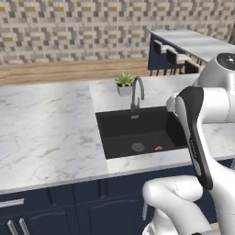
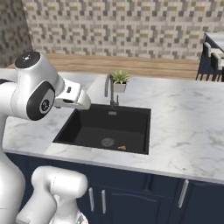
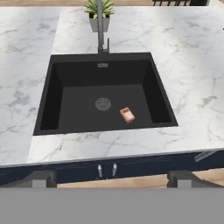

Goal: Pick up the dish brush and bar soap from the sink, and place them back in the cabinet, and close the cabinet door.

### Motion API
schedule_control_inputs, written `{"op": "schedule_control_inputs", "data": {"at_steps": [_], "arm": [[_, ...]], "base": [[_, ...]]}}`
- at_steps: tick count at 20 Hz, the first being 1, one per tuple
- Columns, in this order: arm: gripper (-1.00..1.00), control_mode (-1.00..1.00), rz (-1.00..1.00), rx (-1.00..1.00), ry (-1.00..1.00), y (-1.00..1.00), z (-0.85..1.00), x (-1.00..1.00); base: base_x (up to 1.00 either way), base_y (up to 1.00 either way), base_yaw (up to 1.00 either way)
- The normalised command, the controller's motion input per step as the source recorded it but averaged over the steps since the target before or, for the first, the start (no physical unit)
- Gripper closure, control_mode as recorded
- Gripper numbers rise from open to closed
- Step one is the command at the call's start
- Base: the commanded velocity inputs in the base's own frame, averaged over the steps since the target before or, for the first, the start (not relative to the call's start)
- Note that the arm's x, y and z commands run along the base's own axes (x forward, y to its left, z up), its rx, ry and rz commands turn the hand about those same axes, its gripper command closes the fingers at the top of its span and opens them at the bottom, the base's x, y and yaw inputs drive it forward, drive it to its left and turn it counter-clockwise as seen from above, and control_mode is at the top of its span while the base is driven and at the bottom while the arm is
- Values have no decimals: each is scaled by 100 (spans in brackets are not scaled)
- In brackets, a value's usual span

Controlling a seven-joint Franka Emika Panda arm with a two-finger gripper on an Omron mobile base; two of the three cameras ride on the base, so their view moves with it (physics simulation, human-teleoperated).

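The claw hung open, empty; best descend straight onto the bar soap (just beside the drain), straddling its narrow sides.

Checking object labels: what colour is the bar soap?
Orange-tan bar soap, clearest in the hand view.

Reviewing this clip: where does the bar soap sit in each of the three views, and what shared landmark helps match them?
Left base view: bar soap on the sink floor, lower right, right of the round drain.
Right base view: bar soap near the basin's front wall, right of the drain.
Hand view: bar soap just right of and below the drain.
Shared landmark: the drain; also the chrome faucet behind the basin.
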Motion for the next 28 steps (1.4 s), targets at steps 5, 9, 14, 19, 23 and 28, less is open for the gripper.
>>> {"op": "schedule_control_inputs", "data": {"at_steps": [5,9,14,19,23,28], "arm": [[-100,100,0,0,0,0,0,0],[-100,100,0,0,0,0,0,0],[-100,100,0,0,0,0,0,0],[-100,100,0,0,0,0,0,0],[-100,100,0,0,0,0,0,0],[-100,100,0,0,0,0,0,0]], "base": [[45,-18,0],[31,-28,0],[8,-39,0],[0,-32,0],[1,-18,0],[10,-15,0]]}}
